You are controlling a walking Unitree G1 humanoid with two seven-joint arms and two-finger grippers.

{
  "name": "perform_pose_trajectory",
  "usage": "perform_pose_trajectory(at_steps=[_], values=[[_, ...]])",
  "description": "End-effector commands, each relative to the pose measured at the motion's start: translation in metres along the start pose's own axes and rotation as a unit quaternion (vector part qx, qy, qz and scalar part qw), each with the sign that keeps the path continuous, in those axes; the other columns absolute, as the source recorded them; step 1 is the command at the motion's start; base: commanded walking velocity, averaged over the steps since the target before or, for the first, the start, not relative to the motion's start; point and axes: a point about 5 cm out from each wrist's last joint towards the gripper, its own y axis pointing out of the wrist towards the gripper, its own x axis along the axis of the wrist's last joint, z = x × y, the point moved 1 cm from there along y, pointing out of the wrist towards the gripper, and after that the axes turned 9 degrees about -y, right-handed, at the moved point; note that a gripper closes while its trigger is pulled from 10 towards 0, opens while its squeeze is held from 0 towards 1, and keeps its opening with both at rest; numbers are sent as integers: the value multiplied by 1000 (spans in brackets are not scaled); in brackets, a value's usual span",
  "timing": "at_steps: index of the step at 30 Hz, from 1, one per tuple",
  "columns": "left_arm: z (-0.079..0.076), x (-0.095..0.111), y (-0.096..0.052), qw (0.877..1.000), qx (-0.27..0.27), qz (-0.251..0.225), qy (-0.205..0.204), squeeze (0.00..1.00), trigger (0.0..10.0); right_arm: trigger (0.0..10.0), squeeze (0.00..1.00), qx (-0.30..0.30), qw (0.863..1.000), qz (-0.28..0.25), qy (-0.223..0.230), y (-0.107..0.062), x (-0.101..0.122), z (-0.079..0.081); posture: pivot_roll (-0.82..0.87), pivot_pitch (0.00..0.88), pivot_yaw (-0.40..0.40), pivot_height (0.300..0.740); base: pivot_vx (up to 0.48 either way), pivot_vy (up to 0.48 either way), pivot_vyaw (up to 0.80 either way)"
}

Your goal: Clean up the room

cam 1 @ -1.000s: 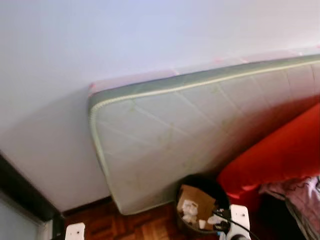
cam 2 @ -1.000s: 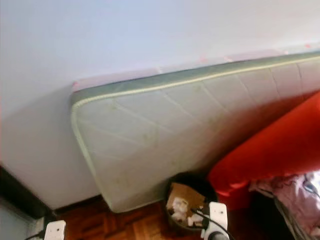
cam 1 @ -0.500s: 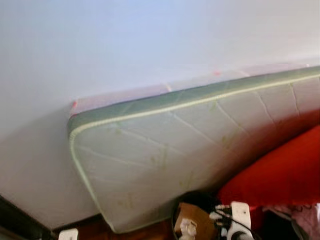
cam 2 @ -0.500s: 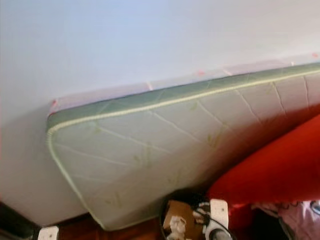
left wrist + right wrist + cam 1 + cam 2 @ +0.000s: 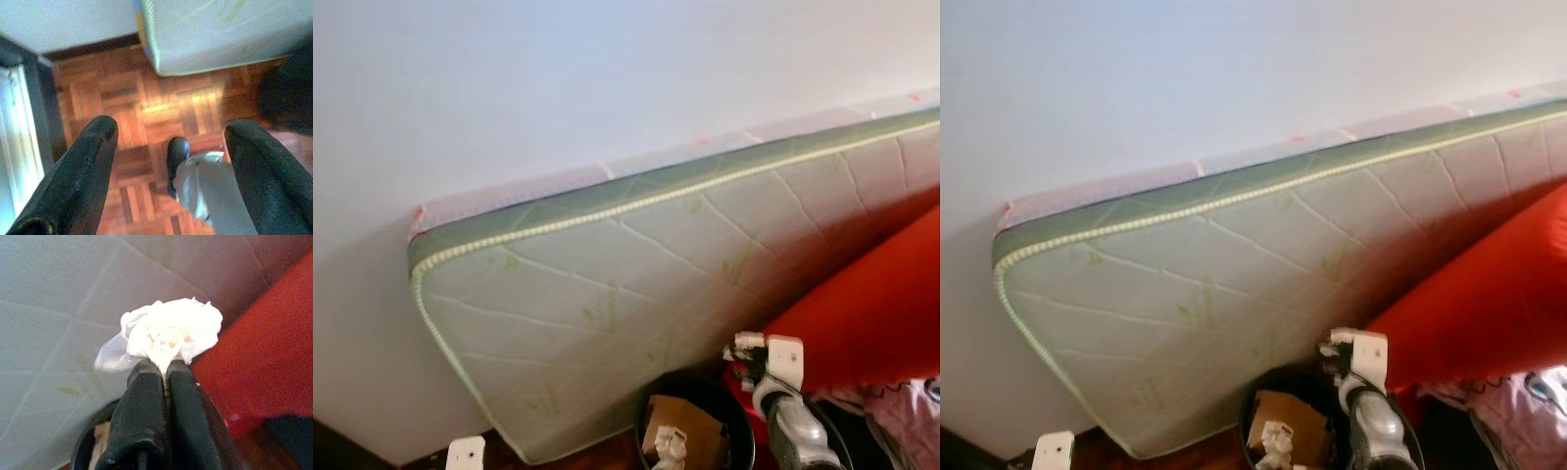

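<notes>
So the right gripper [image 5: 165, 374] has its fingers pressed together on a crumpled white tissue [image 5: 168, 335], pinching it by its lower edge so the wad sticks out past the fingertips. In the head views the right arm [image 5: 783, 411] comes up from the lower right of the frame, and its white wrist end sits just above the rim of a black bin [image 5: 693, 390] at the bottom centre. The bin holds a piece of brown cardboard [image 5: 680, 423] and some white paper scraps [image 5: 672, 448].

Pretty tight spot. A pale quilted mattress [image 5: 636, 294] with a green border leans on edge against the white wall [image 5: 558, 88], running from middle left up to the upper right, and the bin is tucked right against its lower edge. On the right, something big and red [image 5: 871, 313], maybe a sofa or cushion, crowds the bin from that side, with pinkish fabric [image 5: 1518, 406] at the lower right corner.

The left gripper [image 5: 171, 142] hangs low with its fingers spread wide, nothing between them. Its wrist view looks down on open wooden parquet floor [image 5: 146, 112], the rounded corner of the mattress, a dark skirting strip along the wall, and the robot's own grey leg and black foot [image 5: 177, 152].
</notes>
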Motion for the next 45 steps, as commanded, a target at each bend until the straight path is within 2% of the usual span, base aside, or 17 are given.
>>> perform_pose_trajectory(at_steps=[1,6,9,11,12,13,14,19,20,25,29,31,34,35,38,45], values=[[8,-4,-3,1000,4,7,6,0,10000,10000,0,-1,1000,5,8,-1,-3,3,72,0,-24,740,0,0,0],[14,-4,-4,1000,12,10,5,0,10000,10000,0,10,1000,-9,7,3,7,8,70,0,-19,740,0,0,0],[12,0,-2,1000,11,7,5,0,10000,10000,0,10,1000,-7,7,3,6,8,71,0,-20,740,0,0,0],[2,8,2,1000,5,1,6,0,10000,10000,0,7,1000,4,7,1,1,5,73,0,-21,740,0,0,0],[-1,10,3,1000,3,-1,6,0,10000,10000,651,6,1000,7,4,1,-1,4,77,0,-22,740,0,0,0],[-2,11,4,1000,2,-2,6,0,10000,10000,651,6,1000,9,2,0,-2,4,77,0,-22,740,0,0,0],[-4,12,4,1000,0,-3,6,0,10000,10000,1000,7,1000,12,3,0,-4,3,78,0,-23,740,0,0,0],[-3,5,2,1000,0,-2,4,0,10000,10000,1000,4,1000,21,6,-2,-8,2,78,0,-24,740,0,0,0],[2,-2,-1,1000,2,3,3,0,10000,10000,1000,4,1000,22,8,-2,-9,2,78,0,-25,740,0,0,0],[14,-12,-6,1000,10,11,0,0,10000,10000,1000,8,1000,25,10,-2,-10,2,81,0,-28,740,0,0,0],[17,-9,-6,1000,13,12,-1,0,10000,10000,1000,13,999,28,11,-3,-11,3,82,0,-31,740,0,0,0],[15,-5,-4,1000,13,9,-2,0,10000,10000,1000,20,999,31,13,-3,-12,5,82,0,-33,740,0,0,0],[2,3,1,1000,6,3,-1,0,10000,10000,1000,36,999,34,15,-3,-13,9,82,0,-35,740,0,0,0],[-7,7,4,1000,1,0,-1,0,10000,10000,1000,40,998,37,16,-3,-14,11,83,0,-36,740,0,0,0],[-17,8,6,1000,-4,-1,0,0,10000,10000,1000,42,998,42,14,-3,-15,11,82,0,-36,740,0,0,0],[-25,2,5,1000,-8,2,0,0,10000,10000,1000,34,998,59,5,-6,-22,8,84,0,-37,740,0,0,0]])
